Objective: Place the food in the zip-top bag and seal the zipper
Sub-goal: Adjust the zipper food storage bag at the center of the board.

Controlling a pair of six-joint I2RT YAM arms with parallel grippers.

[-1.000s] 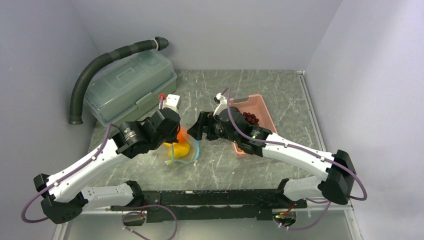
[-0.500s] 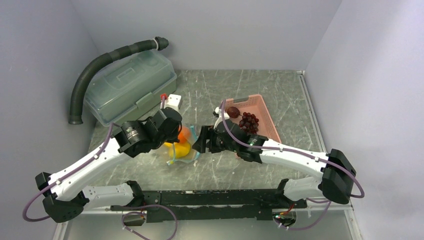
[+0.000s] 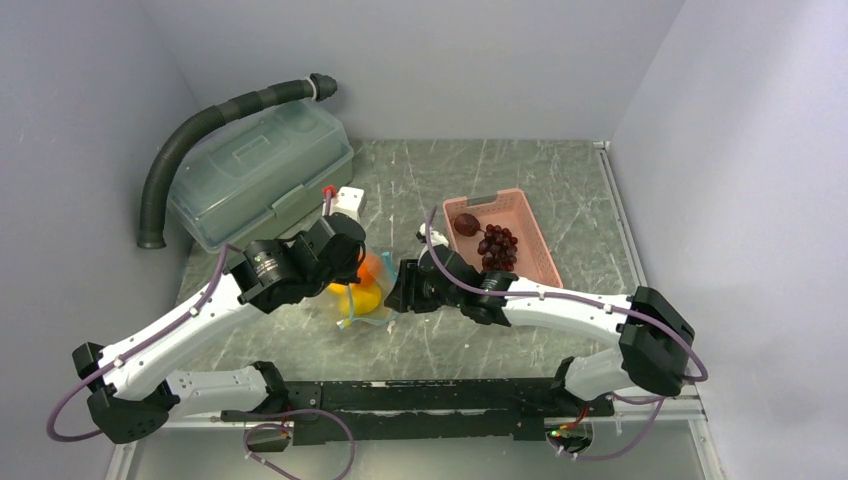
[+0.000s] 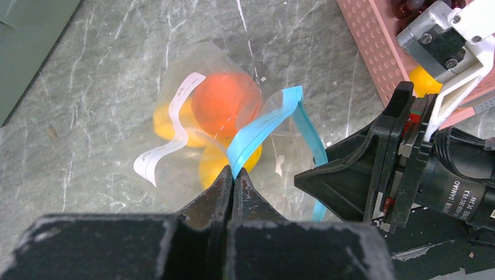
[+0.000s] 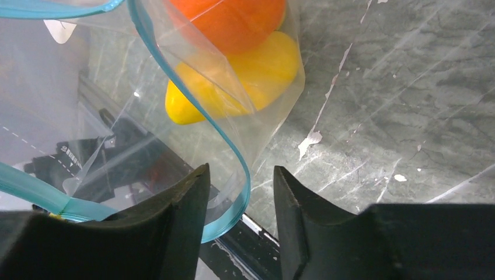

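The clear zip-top bag (image 4: 175, 122) lies on the table with the orange (image 4: 225, 104) and yellow mango pieces (image 5: 257, 73) inside. My left gripper (image 4: 233, 175) is shut on the teal zipper strip (image 4: 262, 125) at one side of the mouth and holds it up. My right gripper (image 5: 241, 181) is open, its jaws astride the other teal mouth edge (image 5: 233, 151), not closed on it. The grape bunch (image 3: 497, 246) and the dark reddish-purple fruit (image 3: 466, 224) lie in the pink basket (image 3: 530, 215). One yellow piece (image 4: 424, 80) shows behind the right wrist, in the basket.
A large green-grey lidded box (image 3: 260, 175) with a black corrugated hose (image 3: 200, 125) stands at the back left. A small white block (image 3: 347, 200) beside it is part of my left gripper's mount. The pink basket lies right of the bag. Grey walls close in three sides.
My right gripper has come away from the basket and moved nearer, down to the bag's mouth. My left gripper has kept its hold on the zipper strip.
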